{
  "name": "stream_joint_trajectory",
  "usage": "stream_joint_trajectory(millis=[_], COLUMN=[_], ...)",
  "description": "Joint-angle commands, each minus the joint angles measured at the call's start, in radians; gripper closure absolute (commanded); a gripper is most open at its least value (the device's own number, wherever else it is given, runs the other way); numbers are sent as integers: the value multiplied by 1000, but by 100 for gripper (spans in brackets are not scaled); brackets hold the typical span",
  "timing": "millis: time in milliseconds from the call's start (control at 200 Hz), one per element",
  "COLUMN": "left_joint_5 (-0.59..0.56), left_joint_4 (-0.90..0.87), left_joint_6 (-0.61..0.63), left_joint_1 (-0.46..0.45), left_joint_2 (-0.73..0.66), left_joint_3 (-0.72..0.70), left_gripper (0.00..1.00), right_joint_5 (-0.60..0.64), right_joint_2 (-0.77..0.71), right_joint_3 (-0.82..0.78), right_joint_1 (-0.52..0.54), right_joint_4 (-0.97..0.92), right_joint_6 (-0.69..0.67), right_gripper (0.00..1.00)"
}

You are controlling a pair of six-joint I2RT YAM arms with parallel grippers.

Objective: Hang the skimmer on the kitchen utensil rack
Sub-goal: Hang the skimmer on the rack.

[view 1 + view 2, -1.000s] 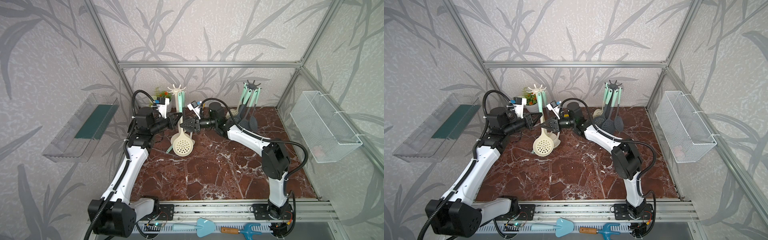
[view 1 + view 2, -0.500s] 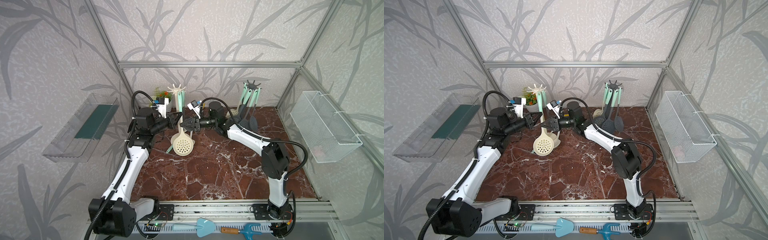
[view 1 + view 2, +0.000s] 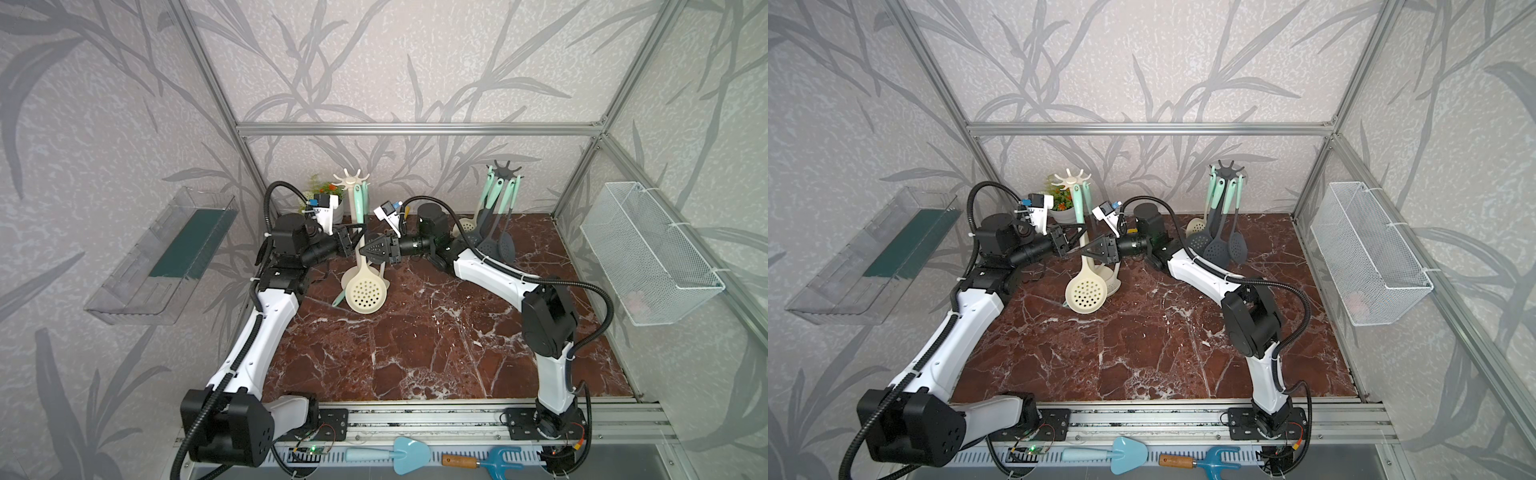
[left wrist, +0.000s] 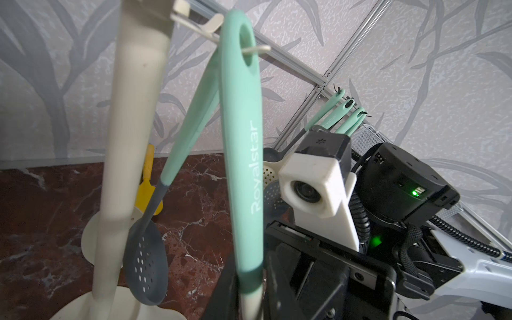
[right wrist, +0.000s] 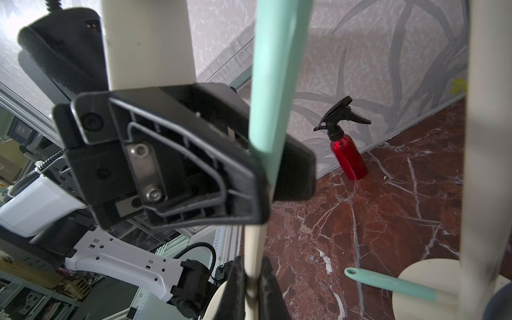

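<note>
– Top of the left wrist view: the skimmer is hooked on the rack.
– Its neck is pinched in the right gripper's jaws, presumably for steadying; the left gripper's state cannot be told.

- "Royalstar": white letters running lengthwise down mint-green handle of skimmer, left wrist view.
- Faint white print on second mint handle lying on tabletop, right wrist view: too small, unreadable.
- No other legible text.

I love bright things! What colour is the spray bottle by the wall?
The spray bottle is red with a black trigger top; right wrist view shows it best.
</note>
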Motion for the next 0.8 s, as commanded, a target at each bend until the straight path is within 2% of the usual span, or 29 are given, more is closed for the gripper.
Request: stream_joint_trajectory(millis=[0, 135, 290, 370, 585, 670, 795], left_joint_5=[49, 55, 28, 0, -71, -94, -118], left_joint_4=[78, 91, 78, 68, 46, 45, 43], left_joint_6=[-33, -50, -45, -46, -60, -65, -74], left_joint_1=[6, 11, 13, 15, 15, 15, 15], left_joint_2=[12, 23, 13, 12, 21, 25, 35], left_joint_3=[-12, -13, -15, -15, -13, -11, -5], left_gripper=[89, 100, 100, 100, 100, 100, 100], right_joint_5=[-17, -19, -11, 5, 90, 146, 238], right_joint_2=[7, 9, 13, 8, -40, -70, -119], right_joint_3=[34, 36, 44, 45, 22, 14, -3], right_joint_1=[-4, -5, -8, -12, -20, -21, -21], right_joint_4=[58, 59, 43, 24, -45, -95, -166], right_joint_6=[26, 29, 32, 26, -27, -72, -148], right_gripper=[100, 100, 99, 91, 64, 58, 55])
